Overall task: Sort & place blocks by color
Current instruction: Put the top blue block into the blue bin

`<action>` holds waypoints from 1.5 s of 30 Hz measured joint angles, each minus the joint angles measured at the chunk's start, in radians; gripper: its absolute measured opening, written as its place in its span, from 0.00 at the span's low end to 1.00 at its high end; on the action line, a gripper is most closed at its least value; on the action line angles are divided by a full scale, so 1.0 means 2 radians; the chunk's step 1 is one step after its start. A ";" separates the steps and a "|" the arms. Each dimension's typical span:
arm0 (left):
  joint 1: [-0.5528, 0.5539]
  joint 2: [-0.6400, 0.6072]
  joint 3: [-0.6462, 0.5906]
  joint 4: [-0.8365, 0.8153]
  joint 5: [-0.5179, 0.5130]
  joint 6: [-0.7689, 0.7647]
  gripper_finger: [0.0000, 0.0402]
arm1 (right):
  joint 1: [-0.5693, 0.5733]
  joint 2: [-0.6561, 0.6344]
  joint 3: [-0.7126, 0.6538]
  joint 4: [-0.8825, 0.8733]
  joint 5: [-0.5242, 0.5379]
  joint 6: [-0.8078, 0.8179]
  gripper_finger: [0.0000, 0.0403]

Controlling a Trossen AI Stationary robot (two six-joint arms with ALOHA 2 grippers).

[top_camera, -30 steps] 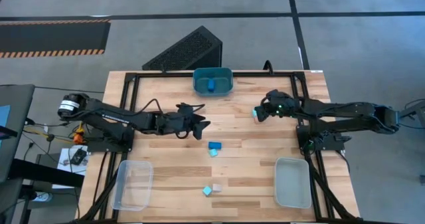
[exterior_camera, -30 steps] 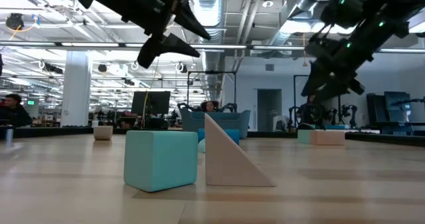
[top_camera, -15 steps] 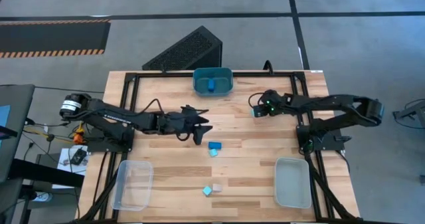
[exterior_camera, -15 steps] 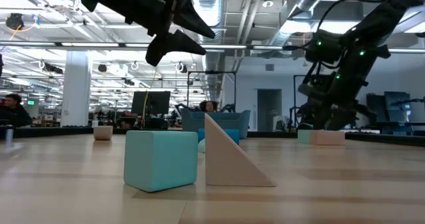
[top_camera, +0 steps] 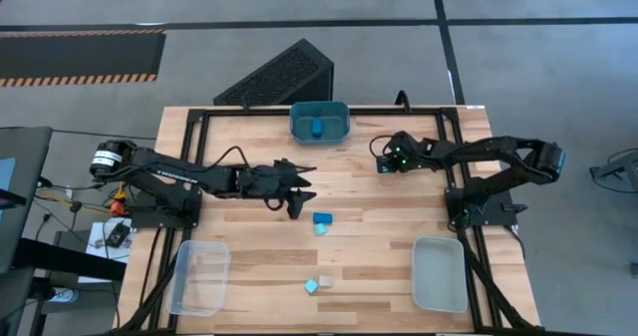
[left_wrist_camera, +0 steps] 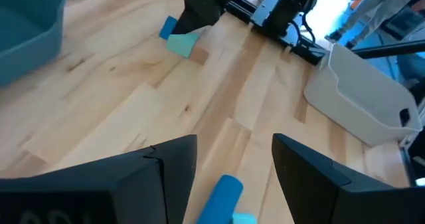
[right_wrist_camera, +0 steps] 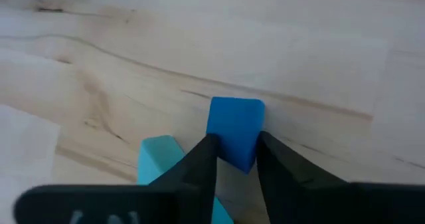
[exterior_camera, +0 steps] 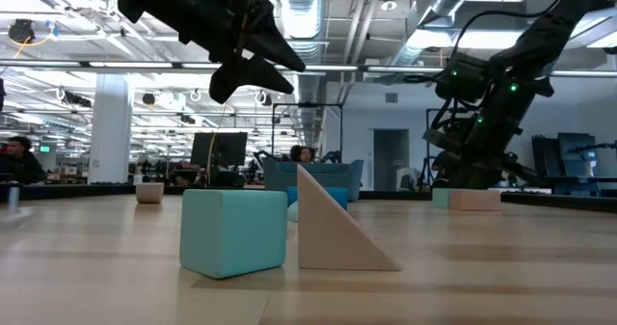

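Note:
My right gripper (right_wrist_camera: 236,144) is down at the table's far right (top_camera: 381,164), shut on a blue block (right_wrist_camera: 236,125). A light teal block (right_wrist_camera: 158,159) lies right beside it. My left gripper (top_camera: 297,204) hangs open above the table's middle. Under its spread fingers (left_wrist_camera: 234,157) lie a blue block (left_wrist_camera: 222,194) and a teal one (top_camera: 320,230). A teal cube (exterior_camera: 233,230) and a tan wedge (exterior_camera: 337,227) stand near the front edge. One blue block (top_camera: 317,128) lies in the teal bin (top_camera: 334,129). My right gripper pinches the blue block's two opposite sides (right_wrist_camera: 222,144) between its two fingers, at the end nearer the wrist. The fingers slant down at it from the table's right. Whether the block is lifted off the table, I cannot tell.
Two bins stand near the front, a clear one at the left (top_camera: 199,276) and a grey one at the right (top_camera: 441,273). A tan block (exterior_camera: 477,200) lies by the right gripper. A dark frame (top_camera: 199,117) borders the table.
My right gripper has come down from above the table to the blocks at the far right and has drawn slightly toward the far edge. My left gripper has edged toward the blue block in the table's middle.

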 joint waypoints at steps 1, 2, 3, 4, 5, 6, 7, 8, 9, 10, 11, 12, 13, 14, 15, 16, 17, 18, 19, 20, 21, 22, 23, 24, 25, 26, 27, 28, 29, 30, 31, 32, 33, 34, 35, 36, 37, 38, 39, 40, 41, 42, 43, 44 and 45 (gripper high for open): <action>0.003 0.000 0.000 0.000 0.000 0.006 0.46 | 0.000 -0.005 0.000 0.002 -0.006 -0.002 0.22; 0.007 0.000 0.000 -0.001 -0.001 0.010 0.46 | 0.000 -0.010 -0.001 0.004 -0.013 -0.005 0.19; 0.011 0.000 0.000 0.000 -0.008 0.014 0.46 | 0.000 -0.016 -0.001 0.003 -0.020 -0.006 0.17; 0.016 0.000 0.000 0.000 -0.016 0.017 0.46 | 0.003 -0.025 -0.002 -0.003 -0.028 -0.006 0.14; 0.020 0.000 0.000 0.000 -0.026 0.019 0.46 | 0.007 -0.034 -0.003 -0.006 -0.033 -0.006 0.12; 0.025 0.000 0.000 0.000 -0.036 0.020 0.46 | 0.011 -0.045 -0.003 -0.006 -0.035 -0.006 0.11; 0.030 0.000 0.000 0.003 -0.040 0.025 0.46 | 0.016 -0.058 -0.003 -0.004 -0.036 -0.006 0.10; 0.036 0.000 0.000 0.010 -0.040 0.034 0.47 | 0.021 -0.070 -0.003 0.001 -0.036 -0.007 0.09; 0.041 0.000 0.000 0.020 -0.035 0.045 0.47 | 0.026 -0.082 -0.003 0.005 -0.039 -0.012 0.08; 0.045 0.000 0.000 0.033 -0.029 0.056 0.48 | 0.030 -0.094 -0.003 0.010 -0.044 -0.017 0.08; 0.048 0.000 0.000 0.047 -0.022 0.072 0.49 | 0.036 -0.105 -0.003 0.022 -0.052 -0.021 0.07; 0.050 0.000 0.000 0.062 -0.017 0.089 0.50 | 0.041 -0.115 -0.003 0.038 -0.064 -0.021 0.07; 0.053 0.000 0.000 0.076 -0.012 0.111 0.51 | 0.045 -0.125 -0.003 0.051 -0.077 -0.017 0.07; 0.055 0.000 0.000 0.089 -0.009 0.135 0.53 | 0.049 -0.132 -0.003 0.069 -0.091 -0.011 0.07; 0.057 0.000 0.000 0.101 -0.006 0.161 0.54 | 0.053 -0.137 -0.002 0.089 -0.104 0.000 0.07; 0.059 0.000 0.000 0.111 -0.003 0.187 0.56 | 0.057 -0.141 -0.002 0.107 -0.113 0.012 0.07; 0.061 0.000 0.000 0.120 0.001 0.211 0.58 | 0.061 -0.142 -0.002 0.131 -0.122 0.024 0.06; 0.063 0.000 0.001 0.126 0.005 0.238 0.60 | 0.065 -0.142 -0.002 0.158 -0.130 0.037 0.06; 0.065 0.000 0.003 0.132 0.009 0.261 0.63 | 0.068 -0.141 -0.002 0.180 -0.140 0.048 0.06; 0.067 0.000 0.006 0.134 0.014 0.281 0.65 | 0.071 -0.140 -0.002 0.203 -0.149 0.061 0.05; 0.070 0.001 0.011 0.136 0.018 0.297 0.67 | 0.074 -0.137 -0.002 0.226 -0.156 0.073 0.05; 0.073 0.001 0.014 0.136 0.021 0.308 0.70 | 0.076 -0.134 -0.002 0.245 -0.161 0.083 0.05; 0.076 0.001 0.017 0.136 0.024 0.316 0.72 | 0.078 -0.131 -0.001 0.261 -0.165 0.093 0.05; 0.080 0.002 0.020 0.135 0.031 0.321 0.74 | 0.080 -0.127 0.002 0.271 -0.165 0.102 0.05; 0.085 0.002 0.024 0.135 0.039 0.325 0.75 | 0.082 -0.124 0.006 0.274 -0.166 0.107 0.05; 0.090 0.002 0.027 0.136 0.049 0.326 0.77 | 0.084 -0.120 0.011 0.278 -0.169 0.110 0.05; 0.096 0.002 0.029 0.136 0.061 0.327 0.78 | 0.085 -0.115 0.017 0.282 -0.172 0.112 0.05; 0.101 0.002 0.031 0.136 0.074 0.327 0.79 | 0.085 -0.109 0.022 0.286 -0.179 0.113 0.05; 0.107 0.002 0.031 0.135 0.087 0.327 0.79 | 0.085 -0.104 0.028 0.288 -0.184 0.113 0.05; 0.113 0.002 0.031 0.135 0.099 0.328 0.80 | 0.085 -0.098 0.035 0.289 -0.190 0.113 0.05; 0.118 0.002 0.031 0.135 0.110 0.331 0.80 | 0.085 -0.091 0.042 0.290 -0.191 0.112 0.05; 0.123 0.002 0.031 0.135 0.120 0.333 0.80 | 0.085 -0.085 0.049 0.290 -0.192 0.112 0.05; 0.128 0.002 0.031 0.135 0.128 0.335 0.80 | 0.085 -0.078 0.055 0.290 -0.196 0.109 0.05; 0.132 0.002 0.031 0.135 0.136 0.336 0.80 | 0.085 -0.071 0.062 0.290 -0.203 0.109 0.05; 0.135 0.002 0.031 0.135 0.141 0.338 0.80 | 0.085 -0.064 0.068 0.290 -0.210 0.109 0.05; 0.137 0.002 0.032 0.135 0.146 0.340 0.80 | 0.085 -0.056 0.075 0.289 -0.217 0.109 0.05; 0.139 0.002 0.032 0.135 0.148 0.344 0.80 | 0.085 -0.050 0.082 0.288 -0.225 0.109 0.05; 0.141 0.002 0.032 0.135 0.149 0.348 0.80 | 0.085 -0.045 0.089 0.288 -0.229 0.109 0.05; 0.143 0.002 0.032 0.135 0.153 0.353 0.80 | 0.085 -0.038 0.096 0.290 -0.231 0.110 0.05; 0.145 0.002 0.032 0.135 0.157 0.358 0.80 | 0.086 -0.032 0.103 0.291 -0.231 0.115 0.05; 0.147 0.002 0.032 0.135 0.161 0.361 0.80 | 0.086 -0.026 0.109 0.290 -0.231 0.117 0.05; 0.150 0.002 0.032 0.134 0.164 0.363 0.80 | 0.087 -0.019 0.115 0.288 -0.232 0.118 0.05; 0.153 0.002 0.032 0.134 0.169 0.363 0.80 | 0.086 -0.014 0.122 0.287 -0.233 0.118 0.05; 0.157 0.002 0.032 0.134 0.175 0.363 0.80 | 0.086 -0.009 0.129 0.287 -0.236 0.118 0.05; 0.160 0.002 0.032 0.134 0.179 0.363 0.80 | 0.085 -0.005 0.137 0.289 -0.242 0.120 0.05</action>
